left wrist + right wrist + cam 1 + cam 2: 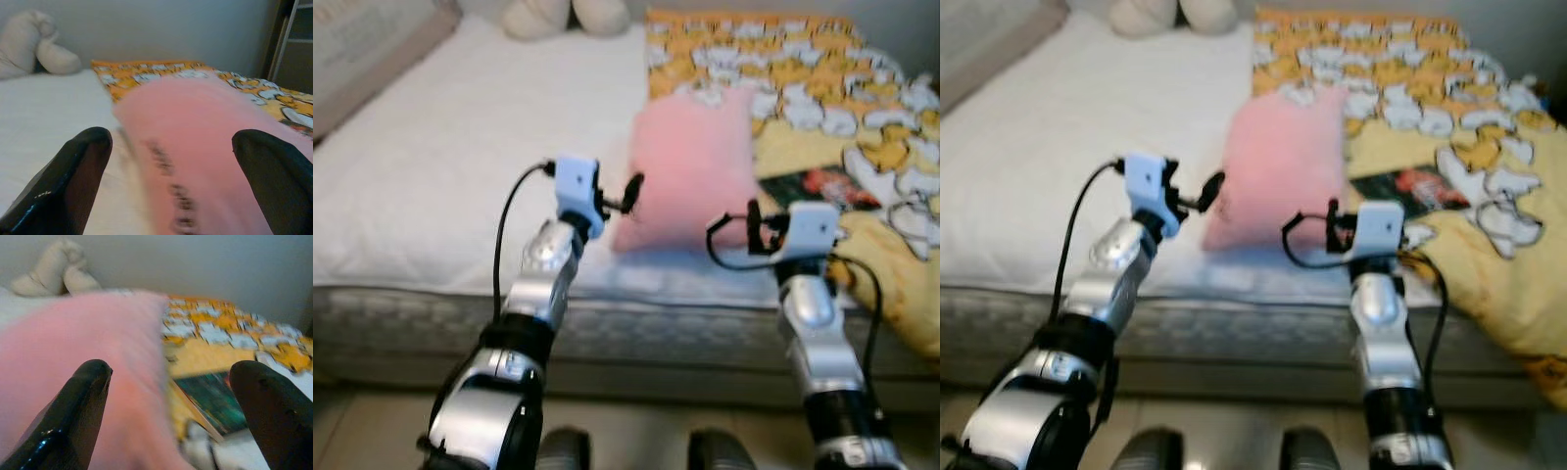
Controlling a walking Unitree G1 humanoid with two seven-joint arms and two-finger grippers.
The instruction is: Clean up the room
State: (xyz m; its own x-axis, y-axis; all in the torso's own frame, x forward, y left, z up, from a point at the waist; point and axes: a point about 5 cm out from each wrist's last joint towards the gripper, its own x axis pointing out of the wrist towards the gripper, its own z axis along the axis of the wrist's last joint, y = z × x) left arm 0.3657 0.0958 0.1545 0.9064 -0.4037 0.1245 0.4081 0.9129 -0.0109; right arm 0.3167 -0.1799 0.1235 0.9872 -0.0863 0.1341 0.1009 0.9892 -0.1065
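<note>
The pink pillow [690,166] lies flat on the white mattress [440,166], near the front edge of the bed. Its right side overlaps the edge of the yellow patterned blanket [803,73]. The pillow is soft-edged and blurred in all views, so I cannot make out its surface detail beyond a dark printed line seen in my left wrist view.

My left gripper [628,192] is raised over the mattress, just beside the pillow's left edge, at about its lower half. Its fingers [73,176] stand well apart, with the pillow [195,147] lying between them and ahead. I cannot tell whether a fingertip touches the fabric.

My right gripper [754,227] is at the pillow's lower right corner, over the seam where pillow meets blanket. Its fingers [73,421] are likewise spread wide and hold nothing. Between them I see the pillow [73,333] on one side and a dark green and red book or card [215,401] on the other.

That book [818,186] rests on the blanket just right of the pillow, close behind my right wrist.

A cream plush toy [563,15] sits at the far end of the bed, well apart from the pillow. A grey-beige cushion or headboard edge [362,49] runs along the far left.
</note>
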